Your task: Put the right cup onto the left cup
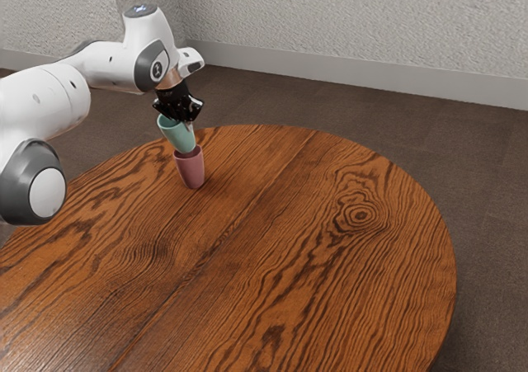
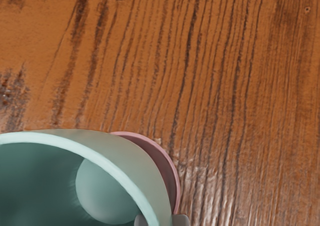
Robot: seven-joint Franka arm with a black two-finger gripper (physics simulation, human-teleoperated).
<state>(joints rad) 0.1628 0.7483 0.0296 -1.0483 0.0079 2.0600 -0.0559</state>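
Mint-green, smooth tapered cup [image 1: 176, 134] is hanging tilted from the black two-finger gripper [image 1: 190, 125], its rim leaning toward the exterior view's left. The gripper is pinching the cup's wall: in the wrist view, one grey fingertip [image 2: 143, 220] is pressing from inside the rim and the other is bearing on the outside. The cup's lower end is sitting at the mouth of a dusty-pink tapered cup [image 1: 191, 171], but how far it is reaching inside, the pictures are not making clear.

The exterior view is giving both cups from the side, one above the other, with the pink cup standing on a round, brown wood-grained table [image 1: 289, 240] near its edge. The white jointed arm [image 1: 107, 67] is reaching in from that view's left, and pale textured walls [image 1: 330, 25] are rising behind a dark floor [image 1: 495, 182]. The wrist view is looking down into the green cup's hollow and its rounded bottom, while a curved strip of the pink cup's rim is peeking out beyond the green wall.
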